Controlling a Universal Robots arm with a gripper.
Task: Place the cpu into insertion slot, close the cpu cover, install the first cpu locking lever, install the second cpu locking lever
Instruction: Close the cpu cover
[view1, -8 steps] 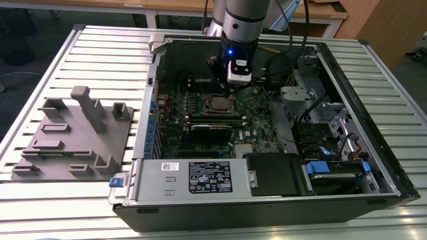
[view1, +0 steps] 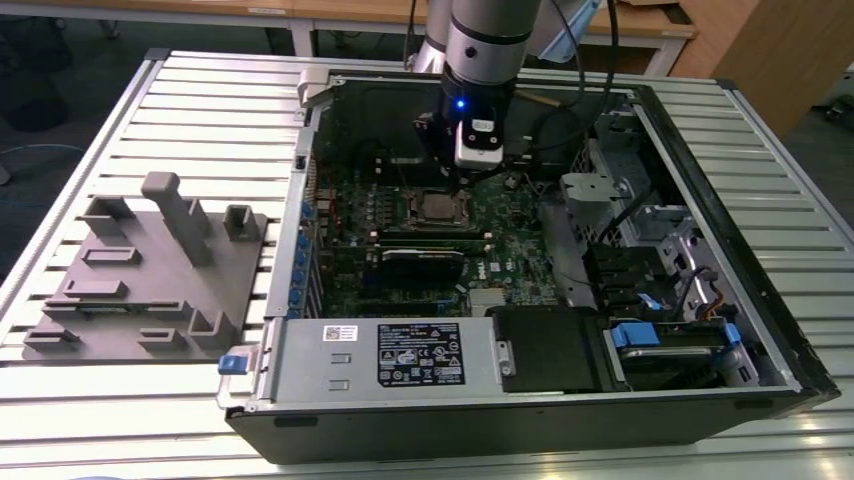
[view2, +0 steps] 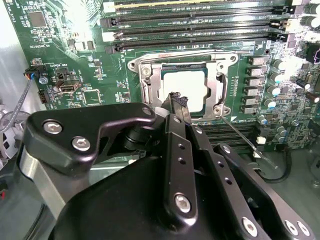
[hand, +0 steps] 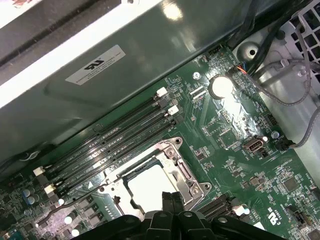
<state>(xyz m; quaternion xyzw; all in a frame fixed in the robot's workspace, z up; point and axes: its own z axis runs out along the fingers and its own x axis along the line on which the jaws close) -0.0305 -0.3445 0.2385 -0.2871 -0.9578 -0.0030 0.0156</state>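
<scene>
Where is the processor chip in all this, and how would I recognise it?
Look inside the open black computer case on the slatted table, at the green motherboard on its floor. Near the board's middle, by the robot's black fingers, sits a small flat square silvery chip framed by a thin silver metal cover plate. Unlike the long narrow dark slots alongside, it is square and pale.

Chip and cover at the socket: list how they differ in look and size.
The chip is a solid pale square, while the cover is a silver frame with a large cut-out middle. The cover is the larger of the two: its border runs around the chip, which shows through the opening. Both are square, look like metal and appear to lie flat on the green board.
</scene>
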